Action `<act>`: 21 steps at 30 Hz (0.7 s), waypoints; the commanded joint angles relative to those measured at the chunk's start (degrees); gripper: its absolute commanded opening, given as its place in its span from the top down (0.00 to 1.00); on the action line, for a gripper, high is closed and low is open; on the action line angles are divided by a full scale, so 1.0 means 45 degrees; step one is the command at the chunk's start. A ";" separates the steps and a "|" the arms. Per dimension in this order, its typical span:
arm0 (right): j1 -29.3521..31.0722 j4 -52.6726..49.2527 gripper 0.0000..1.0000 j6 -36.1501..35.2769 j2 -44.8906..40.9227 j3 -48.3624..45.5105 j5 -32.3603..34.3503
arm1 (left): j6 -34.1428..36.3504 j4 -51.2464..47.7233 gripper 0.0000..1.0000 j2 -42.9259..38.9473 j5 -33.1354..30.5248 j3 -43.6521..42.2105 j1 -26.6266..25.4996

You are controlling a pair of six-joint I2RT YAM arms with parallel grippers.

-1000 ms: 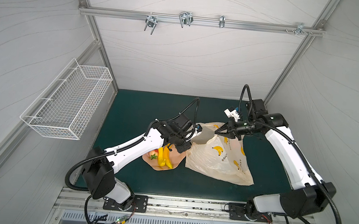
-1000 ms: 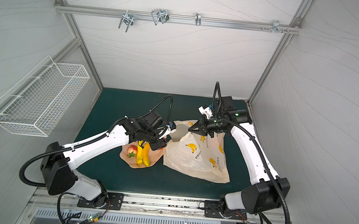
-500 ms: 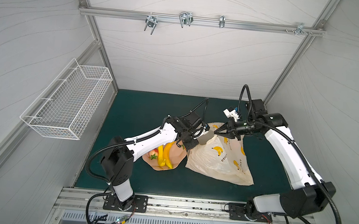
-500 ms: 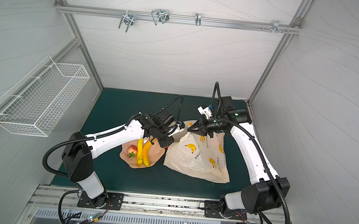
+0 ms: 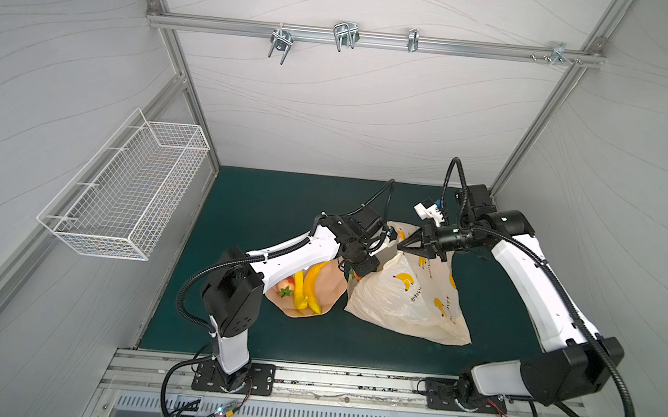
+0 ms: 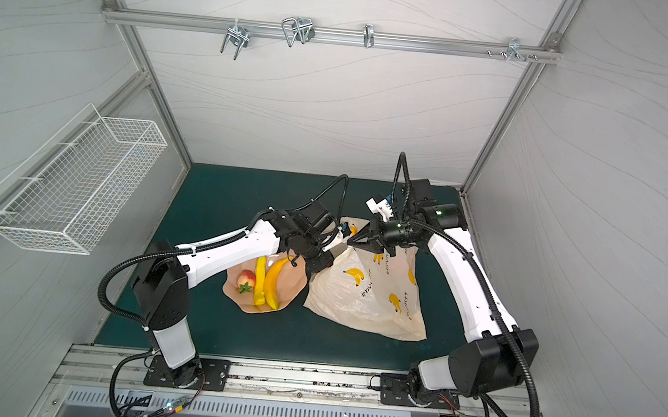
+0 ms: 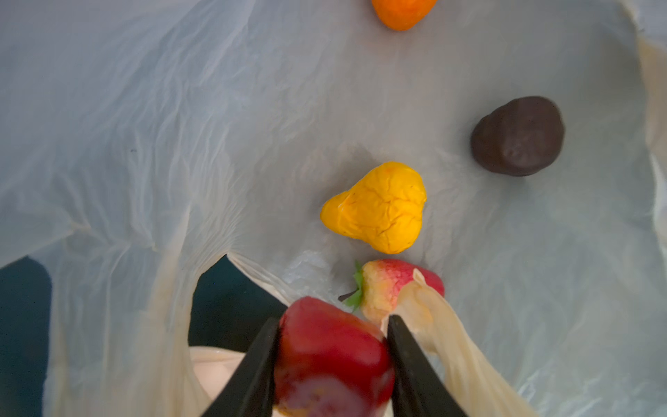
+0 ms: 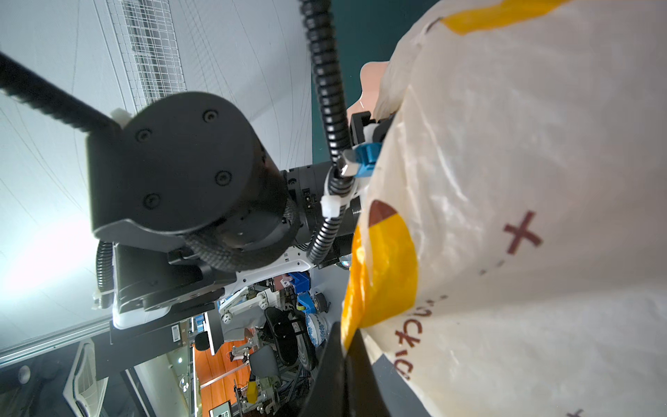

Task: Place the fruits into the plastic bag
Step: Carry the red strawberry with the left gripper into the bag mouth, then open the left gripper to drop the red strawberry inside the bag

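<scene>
Moved to the plastic bag (image 7: 180, 126), left end effector (image 7: 332, 319) clamps red fruit (image 7: 332, 361); right end effector (image 8: 345, 339) pinches bag.

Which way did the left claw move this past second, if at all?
Yes. The left claw, gripping a red fruit, shifted right, away from the pink plate toward the plastic bag.

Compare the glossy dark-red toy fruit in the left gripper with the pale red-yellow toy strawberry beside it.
The dark-red fruit is clamped in the left gripper; the pale strawberry lies loose in the cream plastic bag. The dark-red fruit shows no leaves; the pale strawberry shows green ones. Both are red toy fruits.
</scene>
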 commanded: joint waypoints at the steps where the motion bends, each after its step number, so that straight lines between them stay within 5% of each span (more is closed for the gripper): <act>1: 0.0082 -0.0198 1.00 -0.0358 0.0091 0.0184 -0.0413 | -0.1210 0.1043 0.64 -0.0028 0.1388 0.0329 0.0023; 21: 0.0611 0.0490 1.00 0.0129 0.0234 -0.0098 -0.0414 | -0.6943 0.4062 0.60 0.0298 0.4485 -0.1045 0.0032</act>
